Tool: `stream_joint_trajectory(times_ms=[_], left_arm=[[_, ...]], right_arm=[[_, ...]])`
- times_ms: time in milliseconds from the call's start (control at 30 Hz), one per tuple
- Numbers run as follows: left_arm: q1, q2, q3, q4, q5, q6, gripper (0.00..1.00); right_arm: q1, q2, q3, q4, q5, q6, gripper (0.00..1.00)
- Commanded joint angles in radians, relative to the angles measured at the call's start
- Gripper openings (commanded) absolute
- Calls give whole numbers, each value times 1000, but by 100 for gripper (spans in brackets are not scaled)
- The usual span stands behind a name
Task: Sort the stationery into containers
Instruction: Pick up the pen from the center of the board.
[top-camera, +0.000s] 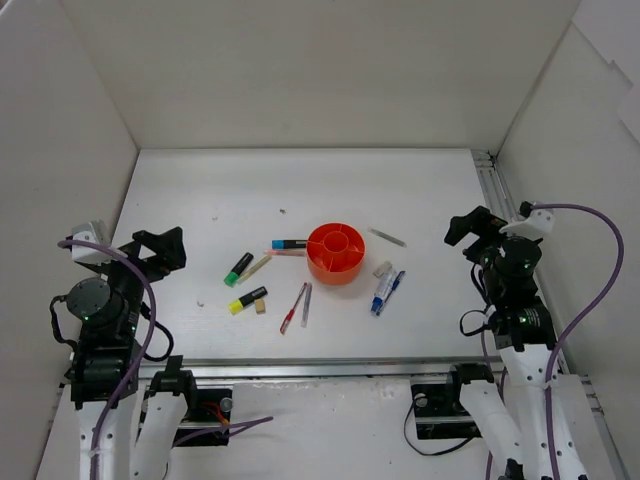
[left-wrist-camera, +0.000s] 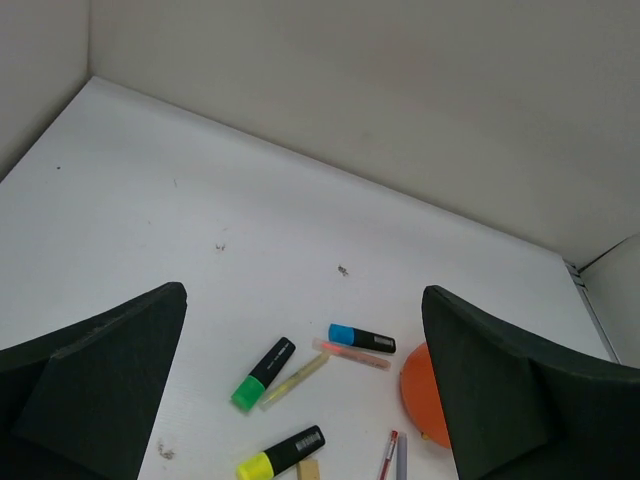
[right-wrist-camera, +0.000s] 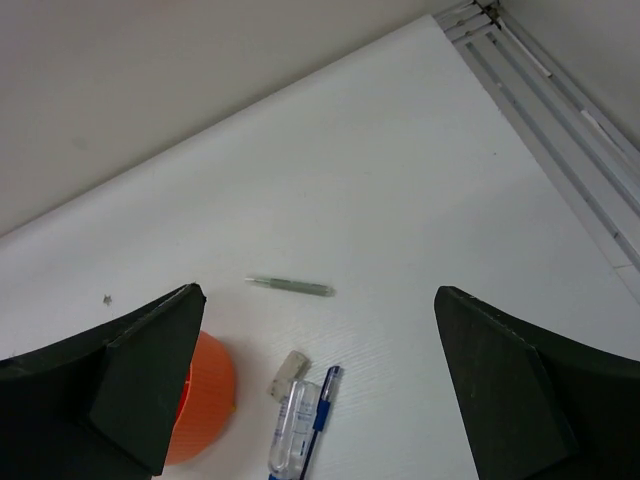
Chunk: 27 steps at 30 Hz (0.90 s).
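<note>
Stage: sorting not begun | round orange plastic divided tub (top-camera: 335, 272) mid-table | left gripper (top-camera: 165, 247), right gripper (top-camera: 468, 228) both spread wide, empty | black green-capped highlighter (top-camera: 238, 269) nearest left gripper, ahead-right, axis diagonal, cap nearer.

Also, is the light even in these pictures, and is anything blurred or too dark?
Top external: soft, even light, only faint shadows, the orange tub sharp. Left wrist: the near fingers are dark with little detail, the green-capped highlighter crisp. Right wrist: likewise dark fingers, the grey pen in focus.
</note>
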<state>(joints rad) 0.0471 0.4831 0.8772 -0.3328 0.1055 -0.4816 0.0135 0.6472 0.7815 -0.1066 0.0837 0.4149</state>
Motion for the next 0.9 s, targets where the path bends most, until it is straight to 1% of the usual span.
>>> stream_joint_trajectory(times_ms=[0, 67, 100, 133, 233, 267, 300, 333, 367, 400, 433, 467, 500, 533, 567, 600, 633, 667, 767, 800, 867], left_arm=[[7, 3, 46, 26, 25, -32, 100], [7, 38, 55, 9, 37, -41, 100], [7, 52, 57, 0, 49, -45, 100], [7, 66, 55, -2, 63, -45, 100], [7, 129, 43, 14, 138, -48, 100], [7, 161, 45, 15, 144, -51, 100], [7, 175, 43, 14, 145, -57, 100], [7, 187, 43, 14, 145, -57, 100], [7, 213, 45, 12, 148, -52, 100], [7, 224, 48, 11, 151, -49, 100], [7, 233, 51, 6, 155, -42, 100], [7, 247, 54, 3, 157, -35, 100], [7, 250, 52, 0, 155, -31, 100], [7, 255, 51, -3, 152, -26, 100], [7, 256, 46, -2, 154, -19, 100], [7, 253, 39, 0, 154, -11, 100], [7, 252, 36, 0, 145, -2, 100], [7, 246, 34, -9, 135, 4, 100], [7, 221, 32, -18, 86, 20, 100], [7, 216, 20, -6, 83, 20, 100], [7, 204, 9, 12, 79, 23, 100]], right_arm=[[0, 54, 41, 22, -71, -13, 98], [-1, 77, 33, 24, -76, 13, 98], [-1, 116, 38, 25, -78, 7, 98], [-1, 143, 48, 21, -76, -32, 98], [3, 279, 100, 4, -224, -126, 98], [0, 329, 146, -2, -254, -143, 98], [-1, 427, 168, -11, -284, -169, 98], [9, 474, 188, -8, -310, -232, 98], [31, 523, 235, -8, -303, -278, 98], [80, 634, 269, -27, -285, -336, 98], [104, 688, 304, -57, -289, -467, 98], [118, 745, 376, -79, -295, -526, 95], [137, 847, 406, -114, -298, -586, 94], [143, 899, 432, -123, -305, -673, 93], [147, 952, 502, -127, -309, -698, 93], [152, 1050, 536, -149, -323, -717, 93], [152, 1092, 574, -171, -361, -752, 98], [155, 1167, 641, -191, -369, -763, 98], [161, 1241, 703, -208, -346, -820, 98], [164, 1287, 723, -228, -331, -829, 98], [167, 1327, 789, -278, -322, -863, 98]])
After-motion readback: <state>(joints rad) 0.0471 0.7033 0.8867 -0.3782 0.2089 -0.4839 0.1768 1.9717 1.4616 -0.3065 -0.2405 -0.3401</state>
